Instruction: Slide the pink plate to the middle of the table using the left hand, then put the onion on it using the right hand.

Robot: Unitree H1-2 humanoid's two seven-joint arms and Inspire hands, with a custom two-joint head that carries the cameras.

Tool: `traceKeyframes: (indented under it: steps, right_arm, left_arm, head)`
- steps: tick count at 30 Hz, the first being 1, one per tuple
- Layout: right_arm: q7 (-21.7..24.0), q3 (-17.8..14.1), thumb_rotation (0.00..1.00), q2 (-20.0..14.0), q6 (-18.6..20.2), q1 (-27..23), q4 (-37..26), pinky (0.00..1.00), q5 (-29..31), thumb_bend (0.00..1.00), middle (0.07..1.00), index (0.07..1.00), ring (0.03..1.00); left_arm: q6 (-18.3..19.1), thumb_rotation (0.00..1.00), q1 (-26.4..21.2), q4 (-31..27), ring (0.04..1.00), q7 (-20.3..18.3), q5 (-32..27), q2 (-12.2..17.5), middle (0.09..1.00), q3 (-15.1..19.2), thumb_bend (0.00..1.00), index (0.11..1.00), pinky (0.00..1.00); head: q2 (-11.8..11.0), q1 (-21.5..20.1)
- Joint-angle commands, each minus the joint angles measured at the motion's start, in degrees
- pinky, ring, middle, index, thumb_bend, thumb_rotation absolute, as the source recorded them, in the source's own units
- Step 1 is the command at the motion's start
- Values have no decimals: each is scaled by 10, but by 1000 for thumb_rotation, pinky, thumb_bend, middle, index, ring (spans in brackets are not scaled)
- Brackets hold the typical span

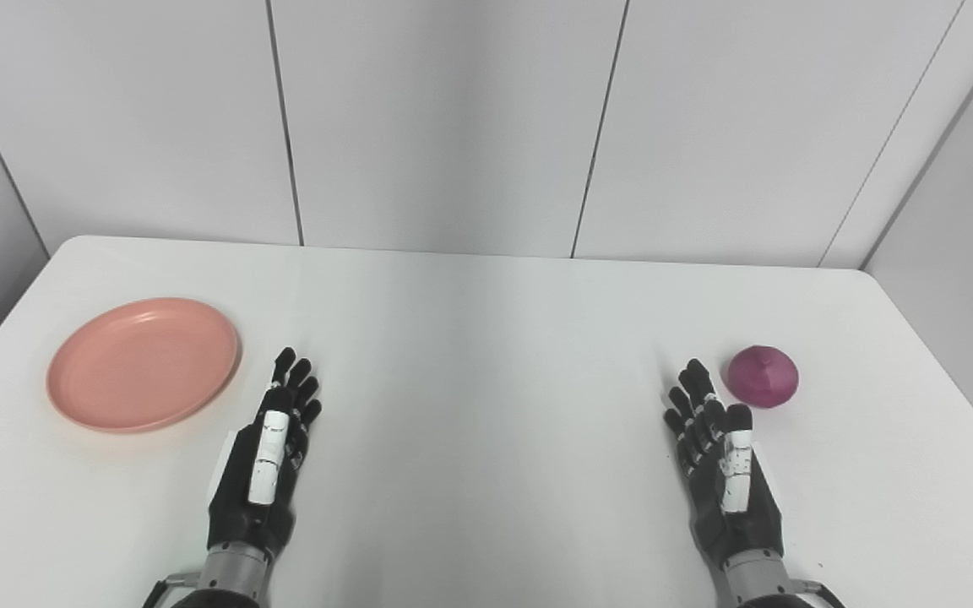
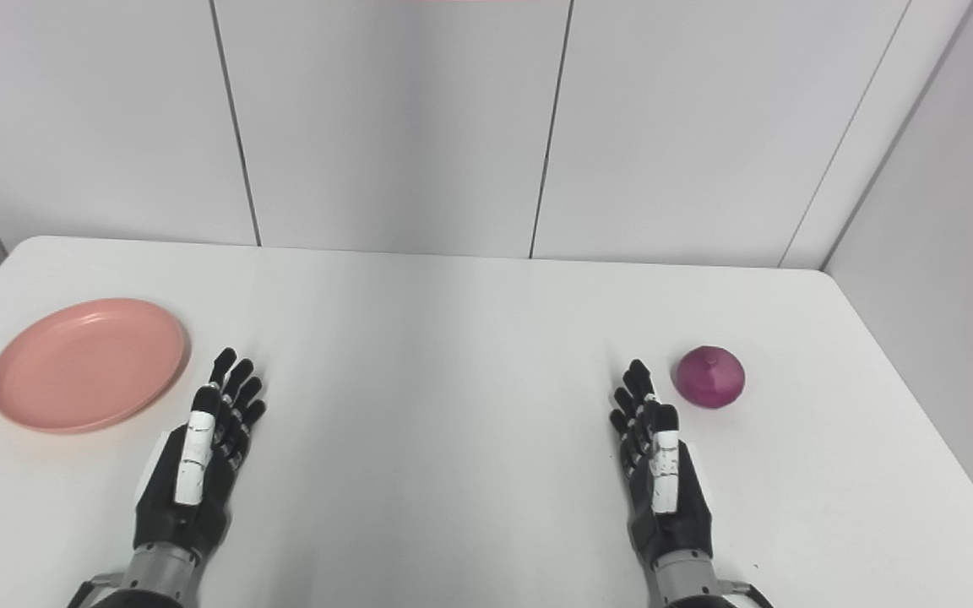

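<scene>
- Left eye view: the pink plate [image 1: 143, 363] lies flat at about 9 o'clock on the white surface [image 1: 486, 338], near its left edge and well off the middle.
- The left hand [image 1: 269, 456] rests at roughly 7 o'clock, fingers stretched forward and apart, holding nothing; its fingertips sit just beside the plate's near-right rim (no contact that I can see).
- The red onion [image 1: 762, 377] sits at about 3 o'clock, on the bare surface.
- The right hand [image 1: 723, 460] lies at 5 o'clock, empty with fingers spread, its tips just left of the onion and apart from it.
- Right eye view: the same layout, seen from a little to the side. The plate [image 2: 88, 363] is at 9 o'clock, with nothing on it.
- The onion [image 2: 710, 377] is at 3 o'clock (pointed top upward), and both hands are empty and flat, palms turned inward.
- Pale wall panels [image 2: 385, 127] stand behind the far edge at 12 o'clock.
</scene>
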Motion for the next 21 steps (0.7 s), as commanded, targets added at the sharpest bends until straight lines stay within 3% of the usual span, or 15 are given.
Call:
traceKeyframes:
  steps: [1, 21]
  right_arm:
    - [3, 5, 1000, 8, 16, 31, 43, 1000, 4, 889, 1000, 996, 1000]
    - [3, 6, 1000, 9, 14, 27, 51, 1000, 1, 885, 1000, 995, 1000]
  left_arm:
    - [9, 890, 20, 35, 1000, -3, -3, 7, 1000, 2, 831, 1000, 1000]
    - [8, 895, 15, 46, 1000, -1, 1, 8, 1000, 2, 825, 1000, 1000]
  head:
    - [0, 0]
    - [-3, 0]
